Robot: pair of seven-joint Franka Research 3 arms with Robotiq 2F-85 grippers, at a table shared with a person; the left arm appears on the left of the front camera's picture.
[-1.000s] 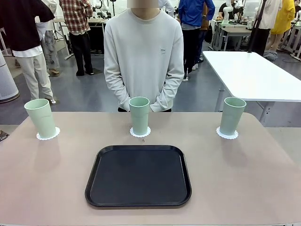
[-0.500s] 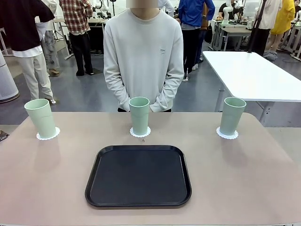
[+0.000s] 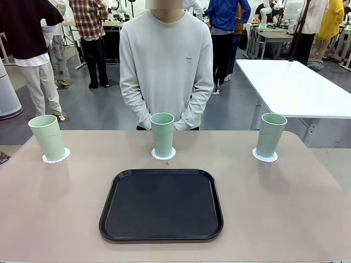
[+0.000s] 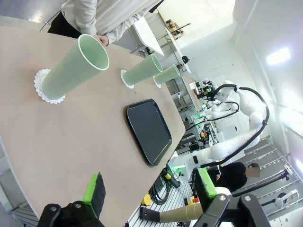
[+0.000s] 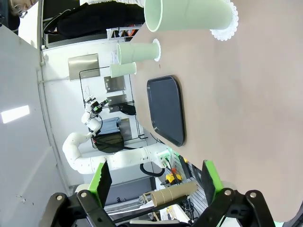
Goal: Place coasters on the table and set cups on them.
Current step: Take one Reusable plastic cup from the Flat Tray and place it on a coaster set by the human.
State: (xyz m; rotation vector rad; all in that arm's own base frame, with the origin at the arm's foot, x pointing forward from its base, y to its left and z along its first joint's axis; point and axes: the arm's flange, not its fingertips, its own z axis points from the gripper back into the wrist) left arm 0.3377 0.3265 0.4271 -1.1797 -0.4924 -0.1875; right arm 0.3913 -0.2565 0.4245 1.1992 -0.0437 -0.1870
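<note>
Three mint-green cups stand upright along the far side of the table [image 3: 285, 208], each on a white scalloped coaster. The left cup [image 3: 48, 137] rests on its coaster [image 3: 56, 158], the middle cup [image 3: 162, 134] on another [image 3: 164, 156], the right cup [image 3: 271, 135] on the third [image 3: 265, 158]. My left gripper [image 4: 149, 189] hangs open off the table's end, apart from the nearest cup [image 4: 75, 66]. My right gripper [image 5: 156, 182] is open too, off the opposite end, with its nearest cup [image 5: 189, 14] and coaster [image 5: 226, 26] well away. Nothing lies between either pair of fingers.
A bare black tray [image 3: 161, 204] lies at the table's near middle. A person in a grey sweatshirt [image 3: 166, 66] stands at the far edge behind the middle cup, hands low. A white table [image 3: 296, 87] stands at the back right.
</note>
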